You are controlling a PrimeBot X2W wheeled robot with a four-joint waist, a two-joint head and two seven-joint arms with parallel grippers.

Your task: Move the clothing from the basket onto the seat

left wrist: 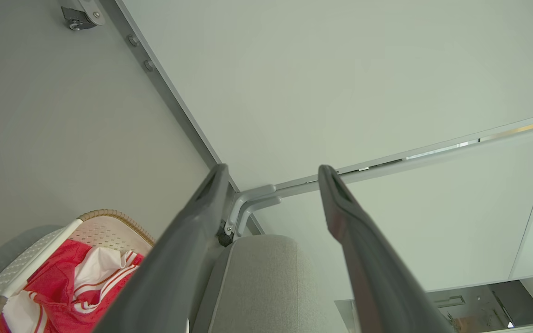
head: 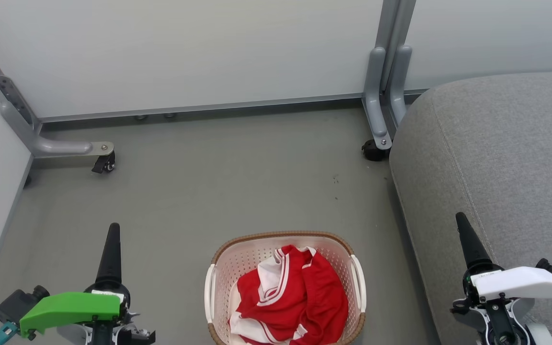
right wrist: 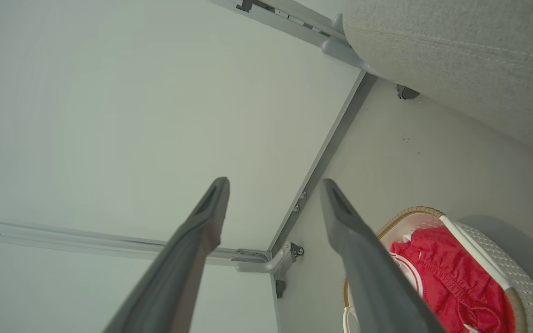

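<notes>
The grey floor [head: 209, 191] is the biggest thing, with pale wall boards [head: 185, 48] at 12 o'clock. The big grey seat [head: 496, 167] is at 3 o'clock, and the part we can see has no clothes on it. The white basket [head: 237, 261] with the brown rim sits on the floor at 6 o'clock, near the seat. The red and white clothing [head: 304, 297] is all piled inside it, so the job has not begun. The left fingers [left wrist: 183, 240] are at 8 o'clock and the right fingers [right wrist: 363, 259] at 4 o'clock. Both pairs stand wide apart and hold nothing.

What could go wrong, I think: the cloth is thin, so a small pinch may let it slide out and drop on the floor. The pieces look tangled, so one may drag another out. A finger tip could catch in the little holes and tip the basket.

No words can be read; a tiny label on the right arm is too small to make out
</notes>
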